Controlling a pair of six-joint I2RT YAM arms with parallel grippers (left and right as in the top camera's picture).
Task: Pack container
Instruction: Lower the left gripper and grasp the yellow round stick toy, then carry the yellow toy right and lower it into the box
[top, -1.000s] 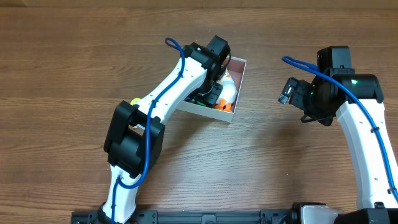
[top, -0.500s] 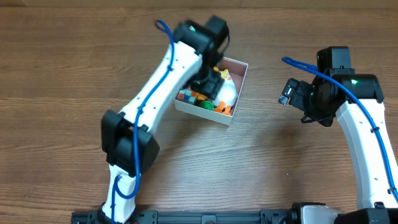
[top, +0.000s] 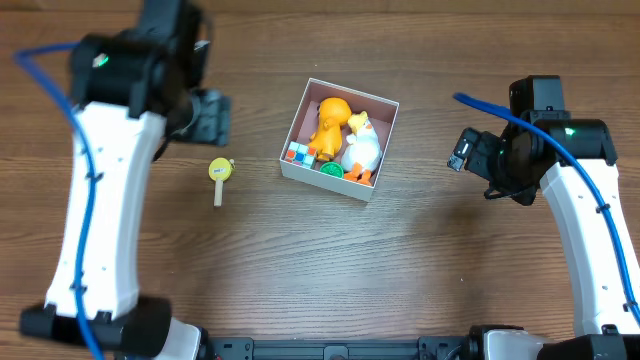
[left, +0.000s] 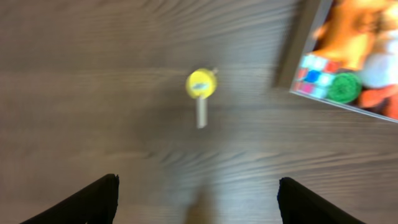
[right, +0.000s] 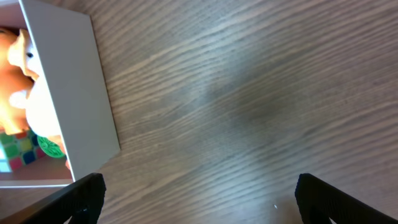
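Note:
The white square container (top: 297, 122) sits at mid-table and holds an orange plush (top: 329, 118), a white duck (top: 361, 148), a coloured cube (top: 298, 153) and a green round piece (top: 330, 168). A yellow-headed stick toy (top: 218, 176) lies on the wood left of it. My left gripper (top: 205, 117) is open and empty, raised left of the container; its view shows the stick toy (left: 201, 87) and the container's edge (left: 290, 62). My right gripper (top: 462, 150) is open and empty, to the right of the container (right: 81, 93).
Wooden table top all round. The left arm's white links run down the left side (top: 95, 220) and the right arm's down the right side (top: 590, 240).
My left gripper has pulled out of the container and swung up and far to the left, leaving the toys inside. The right arm has not moved.

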